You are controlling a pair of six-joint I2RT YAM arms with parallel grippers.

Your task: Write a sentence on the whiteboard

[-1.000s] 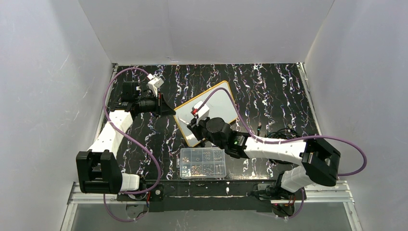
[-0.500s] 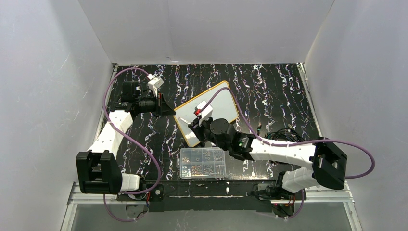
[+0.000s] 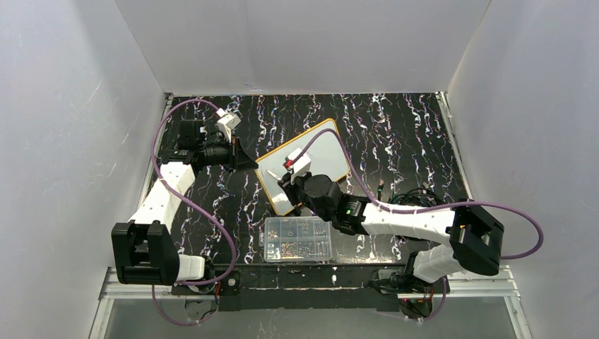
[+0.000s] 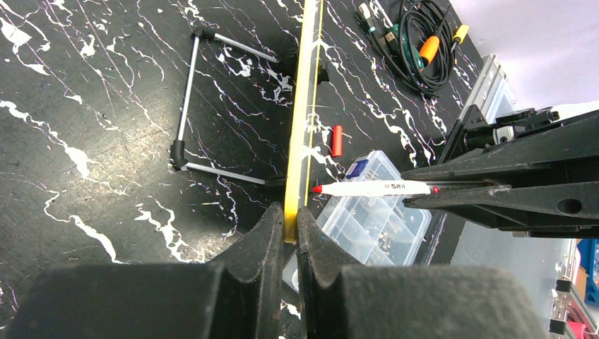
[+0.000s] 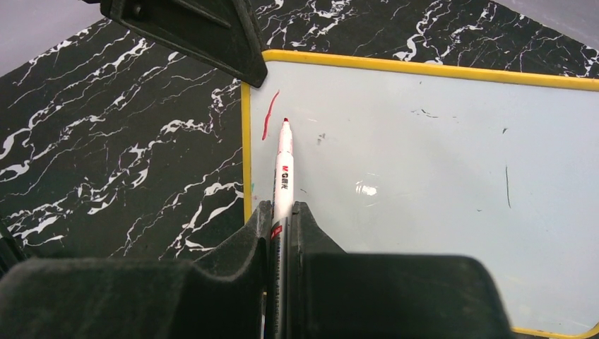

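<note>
Whiteboard (image 5: pixel 424 176) stands propped mid-surface (image 3: pixel 395 134), w/ just one short red stroke (image 5: pixel 270 113) by its left rim. Red marker (image 5: pixel 284 169) tip sits beside it, R end effector (image 5: pixel 281 212) clamped on the barrel. Wrist barely shifted this last sec, so the writing's only begun. L end effector (image 4: pixel 285 219) pinches the board's rim.

The left arm (image 3: pixel 162 198) is reaching up the frame's left side, left gripper (image 3: pixel 248 163) pinching the whiteboard (image 3: pixel 323 152) rim; the right arm (image 3: pixel 410 222) is stretching to centre, right gripper (image 5: pixel 281 212) clamping a marker (image 5: pixel 283 166).
</note>
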